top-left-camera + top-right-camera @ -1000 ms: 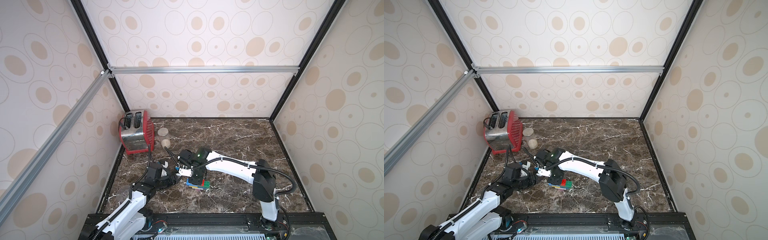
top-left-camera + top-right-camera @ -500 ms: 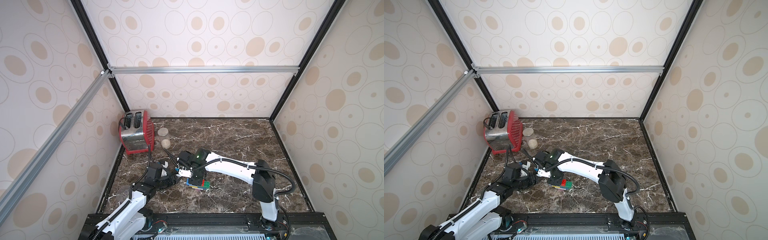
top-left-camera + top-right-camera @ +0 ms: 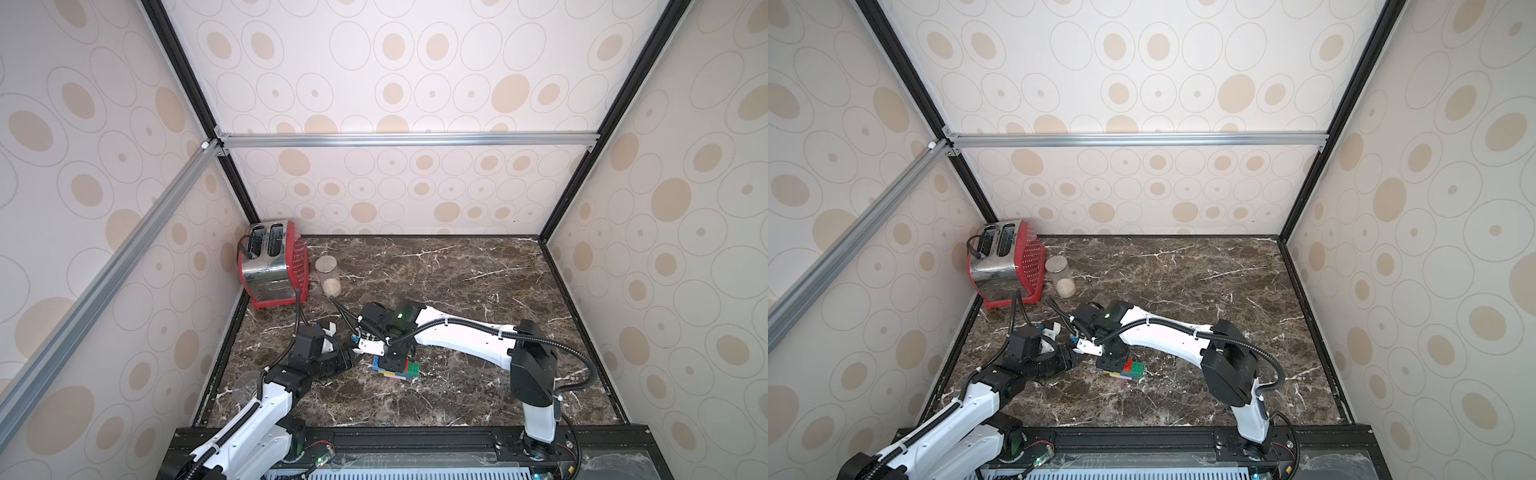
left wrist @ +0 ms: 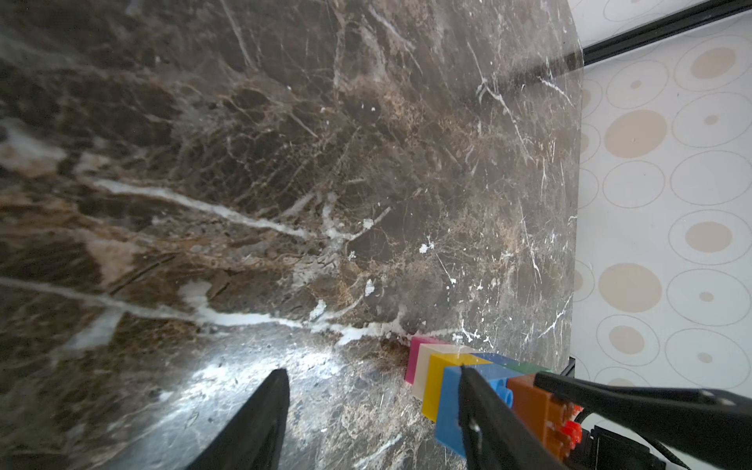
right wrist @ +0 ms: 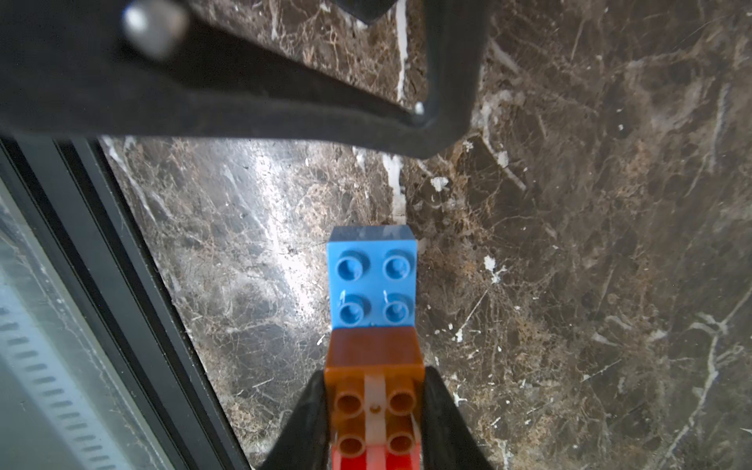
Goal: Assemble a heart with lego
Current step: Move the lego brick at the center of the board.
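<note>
The heart [image 3: 412, 368] [image 3: 1136, 368] lies on the marble near the front left, a stepped cluster of joined lego. In the left wrist view it shows pink, white, yellow [image 4: 437, 376], blue and green layers. My right gripper [image 3: 394, 360] [image 5: 374, 380] reaches down onto it and is shut on the orange brick [image 5: 373, 358] [image 4: 533, 401]. That brick sits beside a blue brick [image 5: 372, 280] and a red one [image 5: 374, 462]. My left gripper [image 3: 353, 358] [image 4: 370, 407] is open just left of the cluster. One of its fingers [image 4: 482, 411] is near the blue brick's side, with only marble between its jaws.
A red and chrome toaster [image 3: 274, 266] [image 3: 1005, 266] stands in the back left corner. A glass jar [image 3: 328, 276] [image 3: 1061, 278] lies beside it. The left wall is close to the left arm, and the black front rail [image 5: 134, 285] is close to both arms.
</note>
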### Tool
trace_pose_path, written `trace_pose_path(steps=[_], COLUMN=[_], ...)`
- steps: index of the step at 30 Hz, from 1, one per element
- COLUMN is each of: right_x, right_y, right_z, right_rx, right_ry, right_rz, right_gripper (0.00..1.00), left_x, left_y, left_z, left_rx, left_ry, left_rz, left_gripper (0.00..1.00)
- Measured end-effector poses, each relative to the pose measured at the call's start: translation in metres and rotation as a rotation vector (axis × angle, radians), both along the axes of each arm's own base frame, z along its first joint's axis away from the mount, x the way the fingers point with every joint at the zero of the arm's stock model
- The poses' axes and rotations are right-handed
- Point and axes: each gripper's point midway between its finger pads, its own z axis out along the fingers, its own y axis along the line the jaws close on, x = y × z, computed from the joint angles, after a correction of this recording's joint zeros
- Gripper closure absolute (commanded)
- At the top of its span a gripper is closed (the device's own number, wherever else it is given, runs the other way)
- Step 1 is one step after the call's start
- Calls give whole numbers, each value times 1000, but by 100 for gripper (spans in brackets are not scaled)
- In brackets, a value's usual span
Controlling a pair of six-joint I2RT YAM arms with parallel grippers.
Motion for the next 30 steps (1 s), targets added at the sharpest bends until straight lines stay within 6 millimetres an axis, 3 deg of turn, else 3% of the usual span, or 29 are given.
trace_pose_path(steps=[20, 23, 30], right_x=[29, 28, 21], right_y=[-23, -23, -28], right_z=[4, 3, -1], right_rx=[14, 19, 21], right_ry=[31, 29, 48], right_rz=[-45, -48, -54], right_gripper=[75, 70, 45], left_x=[0, 0, 0], left_y=[0, 0, 0], left_z=[0, -1, -2], left_rx=[1, 2, 3], left_ry=[1, 2, 9], left_rz=[1, 1, 0], left_gripper=[34, 34, 34])
